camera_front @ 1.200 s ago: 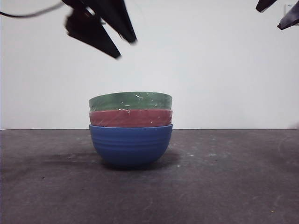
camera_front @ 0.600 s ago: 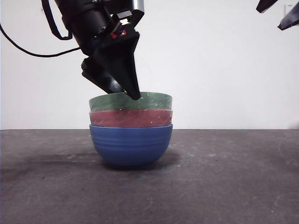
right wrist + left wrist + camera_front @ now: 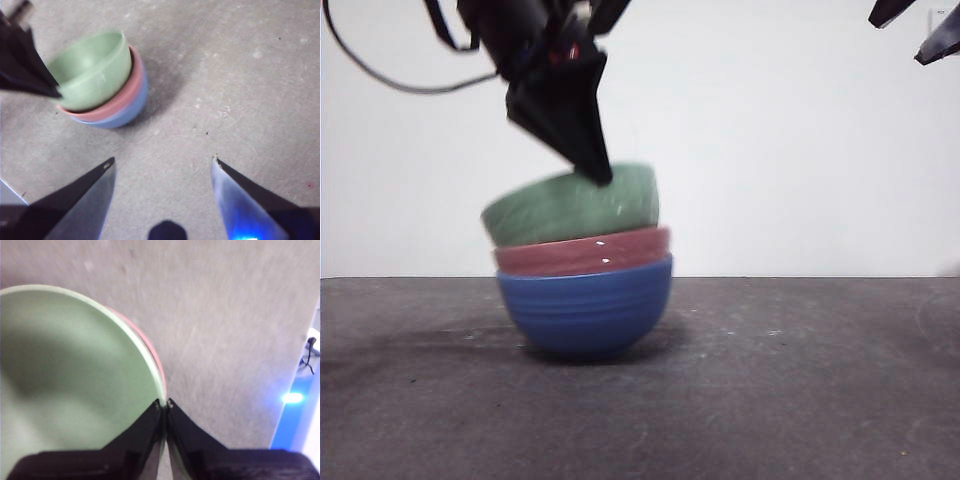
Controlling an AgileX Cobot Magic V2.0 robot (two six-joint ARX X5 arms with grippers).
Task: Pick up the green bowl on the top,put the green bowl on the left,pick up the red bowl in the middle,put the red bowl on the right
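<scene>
The green bowl (image 3: 575, 206) is tilted and partly lifted out of the red bowl (image 3: 585, 253), which sits nested in a blue bowl (image 3: 586, 310). My left gripper (image 3: 600, 175) comes from above and is shut on the green bowl's rim (image 3: 161, 400), one jaw inside and one outside. The green bowl (image 3: 92, 70) also appears in the right wrist view, atop the red bowl (image 3: 126, 94), both leaning. My right gripper (image 3: 162, 162) hangs open high above the table, away from the stack, and shows as black tips (image 3: 920, 30) at the top right corner.
The stack stands on a dark grey table (image 3: 800, 380) before a white wall. The blue bowl (image 3: 131, 112) leans slightly with the lifted stack.
The left gripper came down onto the green bowl's rim, shut on it, and has begun raising it. The bowl now tilts, and the red and blue bowls have shifted left and tipped.
</scene>
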